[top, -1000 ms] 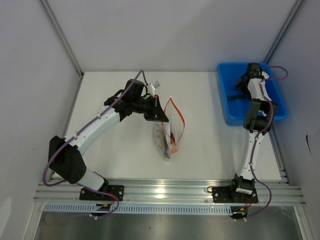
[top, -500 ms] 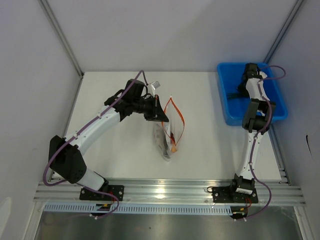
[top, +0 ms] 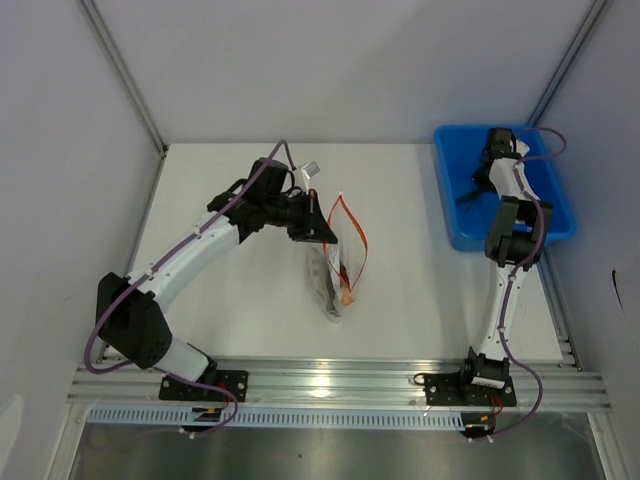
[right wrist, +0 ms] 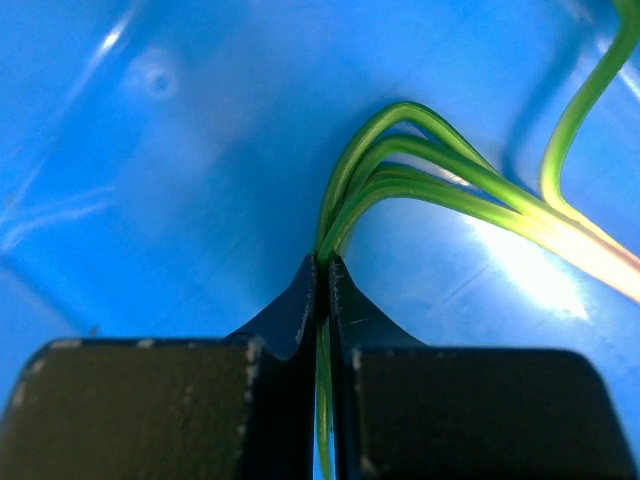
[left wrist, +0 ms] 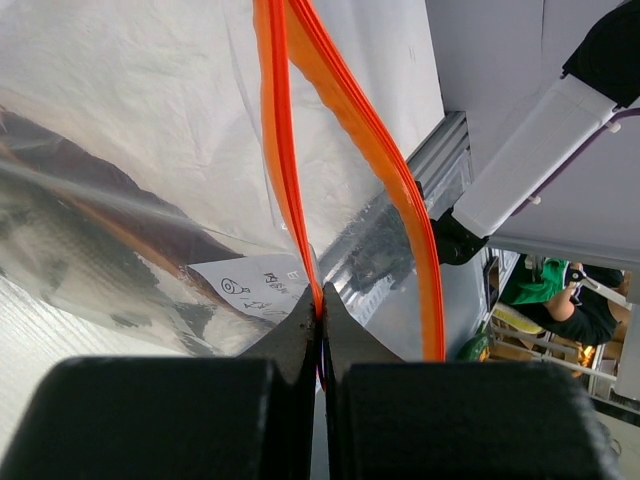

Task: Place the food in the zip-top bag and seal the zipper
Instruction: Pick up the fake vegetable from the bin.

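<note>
From above, you see the zip-top bag [top: 337, 272] unmoved at the table's middle, with its mouth toward the far edge. The right arm [top: 508, 195] reaches a little deeper than before into the blue tray [top: 452, 238] at the far right corner. At the left wrist, the left gripper [left wrist: 320, 305] stays clenched on one lip of the zipper [left wrist: 290, 150]. At the right wrist, the right gripper [right wrist: 322, 262], open a second ago, now pinches the green leaf strips [right wrist: 400, 165].

White-shelled left arm [top: 190, 250] and right arm [top: 497, 310], black joints, black jaws, purple cables [top: 86, 355], black base plates [top: 205, 386]
</note>
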### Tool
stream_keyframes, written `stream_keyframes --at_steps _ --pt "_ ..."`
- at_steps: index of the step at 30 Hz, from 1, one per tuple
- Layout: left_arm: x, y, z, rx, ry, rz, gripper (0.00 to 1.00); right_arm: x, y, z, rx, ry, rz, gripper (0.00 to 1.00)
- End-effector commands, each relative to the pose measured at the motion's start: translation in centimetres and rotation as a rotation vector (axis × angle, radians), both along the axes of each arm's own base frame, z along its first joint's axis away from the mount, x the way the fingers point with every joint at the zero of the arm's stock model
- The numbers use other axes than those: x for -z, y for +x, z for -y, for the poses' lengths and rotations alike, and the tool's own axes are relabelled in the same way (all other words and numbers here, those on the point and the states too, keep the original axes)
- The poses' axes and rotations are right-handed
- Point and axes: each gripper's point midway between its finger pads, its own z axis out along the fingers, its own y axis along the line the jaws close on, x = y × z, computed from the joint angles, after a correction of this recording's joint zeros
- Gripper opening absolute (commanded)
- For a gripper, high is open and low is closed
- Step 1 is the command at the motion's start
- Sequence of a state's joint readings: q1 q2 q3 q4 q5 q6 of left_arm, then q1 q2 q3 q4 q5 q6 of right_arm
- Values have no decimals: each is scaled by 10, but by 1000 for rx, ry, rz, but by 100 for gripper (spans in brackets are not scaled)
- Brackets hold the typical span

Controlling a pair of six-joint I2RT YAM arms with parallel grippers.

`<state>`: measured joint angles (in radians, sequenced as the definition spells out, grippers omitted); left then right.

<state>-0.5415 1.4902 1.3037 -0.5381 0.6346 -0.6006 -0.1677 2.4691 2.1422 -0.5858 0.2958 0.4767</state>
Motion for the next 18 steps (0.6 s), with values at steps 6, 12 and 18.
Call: stream_keyframes --at_steps 6,12,18 --pt "-21 -7 1 25 -40 62 0 -120 20 -27 -152 33 261 0" --pt "-22 -10 0 26 -50 67 1 -171 -5 -53 -217 87 354 0" --pt "-29 -14 -1 31 -66 85 1 -208 -44 -88 -292 100 394 0"
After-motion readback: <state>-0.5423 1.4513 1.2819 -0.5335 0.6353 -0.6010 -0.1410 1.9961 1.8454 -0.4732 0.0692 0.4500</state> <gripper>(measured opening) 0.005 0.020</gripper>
